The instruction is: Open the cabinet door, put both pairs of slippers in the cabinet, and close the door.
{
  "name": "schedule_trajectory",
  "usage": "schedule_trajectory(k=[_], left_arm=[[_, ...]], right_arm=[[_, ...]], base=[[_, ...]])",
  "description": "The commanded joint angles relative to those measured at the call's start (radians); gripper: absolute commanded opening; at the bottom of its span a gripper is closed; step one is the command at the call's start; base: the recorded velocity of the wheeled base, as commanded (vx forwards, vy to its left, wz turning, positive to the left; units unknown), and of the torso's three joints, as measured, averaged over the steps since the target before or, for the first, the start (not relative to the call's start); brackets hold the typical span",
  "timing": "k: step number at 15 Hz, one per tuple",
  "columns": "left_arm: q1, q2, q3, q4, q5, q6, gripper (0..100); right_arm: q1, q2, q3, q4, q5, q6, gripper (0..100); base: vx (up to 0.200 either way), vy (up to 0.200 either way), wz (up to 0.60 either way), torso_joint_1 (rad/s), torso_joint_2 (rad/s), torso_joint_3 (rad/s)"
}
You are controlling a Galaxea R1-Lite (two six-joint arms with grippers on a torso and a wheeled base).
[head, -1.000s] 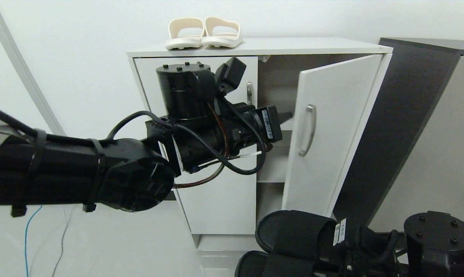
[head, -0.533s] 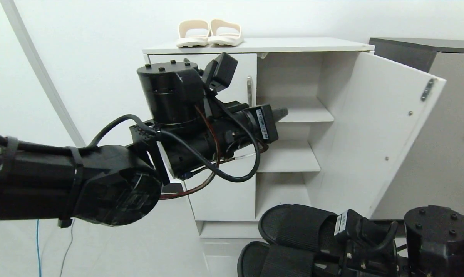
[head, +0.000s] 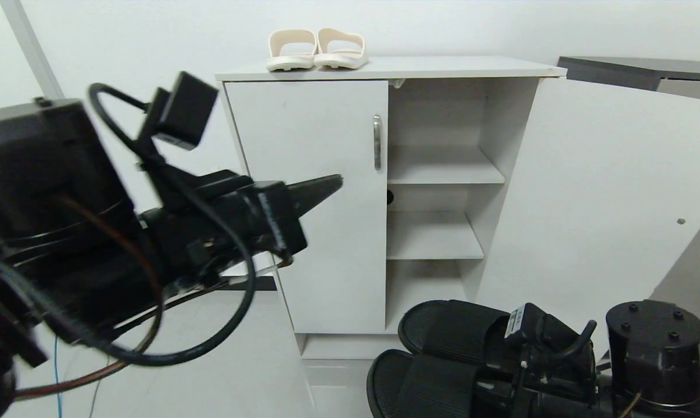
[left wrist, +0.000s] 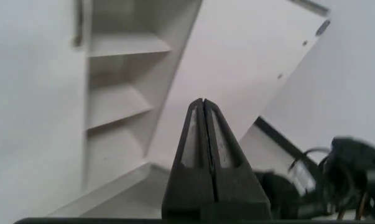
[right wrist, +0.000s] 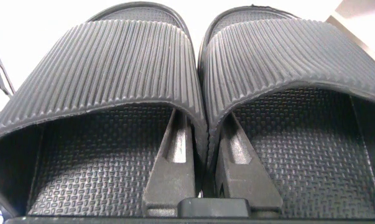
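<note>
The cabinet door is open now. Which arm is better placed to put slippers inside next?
Right. The right gripper is shut on the black slippers, low before the open shelves of the cabinet. The left gripper is shut, empty, before the closed door.

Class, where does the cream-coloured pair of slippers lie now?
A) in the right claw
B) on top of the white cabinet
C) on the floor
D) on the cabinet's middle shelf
B: the cream-coloured pair of slippers rests on top of the white cabinet.
</note>
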Motion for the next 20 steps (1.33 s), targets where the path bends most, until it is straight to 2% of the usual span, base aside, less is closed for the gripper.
schedule_trajectory(k=[1,2,3,4,6,10,13,15,18,19,20], left_arm=[[0.022,-0.316,0.206,0.089,0.083,0.101,0],[0.028,-0.396,0.237,0.153,0.116,0.148,0],[0.077,-0.489,0.272,0.247,0.144,0.205,0],[0.146,-0.573,0.305,0.34,0.147,0.247,0],[0.264,-0.728,0.38,0.452,0.15,0.25,0],[0.554,-0.978,0.575,0.472,0.164,0.242,0],[0.678,-1.115,0.697,0.474,0.164,0.245,0],[0.695,-1.181,0.762,0.493,0.164,0.245,0],[0.695,-1.328,0.763,0.724,0.162,0.247,0],[0.685,-1.337,0.766,0.708,0.164,0.245,0],[0.666,-1.37,0.766,0.705,0.152,0.257,0]], right_arm=[[0.0,0.003,0.001,0.0,0.0,-0.001,0],[0.0,0.005,0.001,0.0,0.0,-0.001,0],[0.0,0.005,0.001,0.0,0.0,-0.001,0],[0.0,0.005,0.001,0.0,0.0,-0.001,0],[0.0,0.005,0.001,0.0,-0.001,-0.001,0],[0.0,0.008,0.001,0.0,-0.003,-0.001,0],[0.0,0.009,0.001,0.0,-0.003,-0.002,0],[0.0,0.011,0.001,0.0,-0.003,-0.002,0],[0.0,0.012,-0.001,0.0,-0.003,-0.004,0],[0.0,0.014,0.001,0.0,-0.003,-0.002,0],[0.0,0.014,-0.001,0.0,-0.003,-0.004,0]], base=[[0.0,0.0,0.0,0.0,0.0,0.0],[0.0,0.0,0.0,0.0,0.0,0.0],[0.0,0.0,0.0,0.0,0.0,0.0],[0.0,0.0,0.0,0.0,0.0,0.0],[0.0,0.0,0.0,0.0,0.0,0.0],[0.0,0.0,0.0,0.0,0.0,0.0],[0.0,0.0,0.0,0.0,0.0,0.0],[0.0,0.0,0.0,0.0,0.0,0.0],[0.0,0.0,0.0,0.0,0.0,0.0],[0.0,0.0,0.0,0.0,0.0,0.0],[0.0,0.0,0.0,0.0,0.0,0.0]])
